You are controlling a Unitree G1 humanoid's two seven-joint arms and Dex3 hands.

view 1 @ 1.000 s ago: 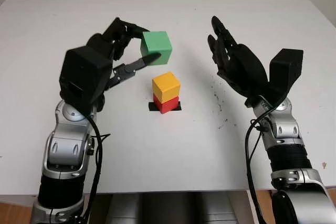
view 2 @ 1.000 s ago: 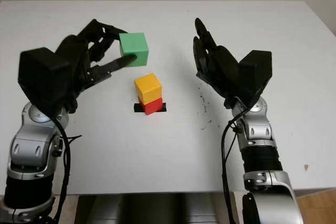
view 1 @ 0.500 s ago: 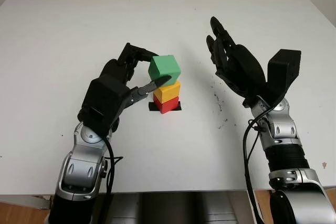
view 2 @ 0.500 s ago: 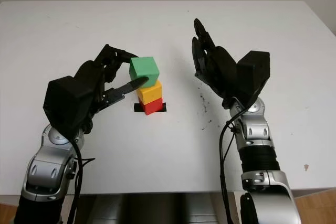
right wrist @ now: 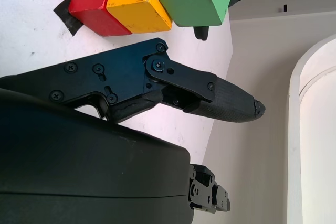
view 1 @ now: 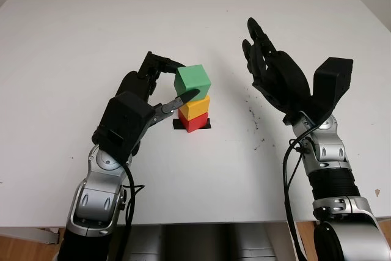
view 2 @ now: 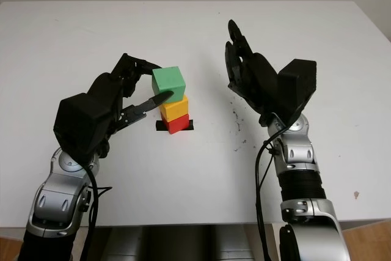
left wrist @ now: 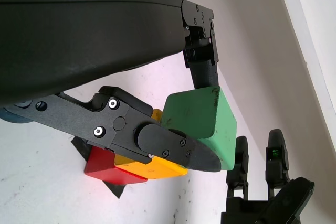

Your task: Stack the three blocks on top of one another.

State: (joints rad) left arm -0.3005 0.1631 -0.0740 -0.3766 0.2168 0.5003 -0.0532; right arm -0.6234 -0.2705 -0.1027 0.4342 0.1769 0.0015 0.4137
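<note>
Table (view 1: 73, 41) in white is carrying a three-block stack at its middle. Right robot hand (view 1: 272, 74) is hovering open to the right of the stack, well apart from it. Left robot hand (view 1: 160, 84) is pinching the green block (view 1: 192, 79) between its fingers (left wrist: 173, 148), the block sitting slightly turned on the yellow block (view 1: 193, 106). Yellow block is resting on the red block (view 1: 194, 121), which is standing on a black tape mark (view 1: 177, 124).
</note>
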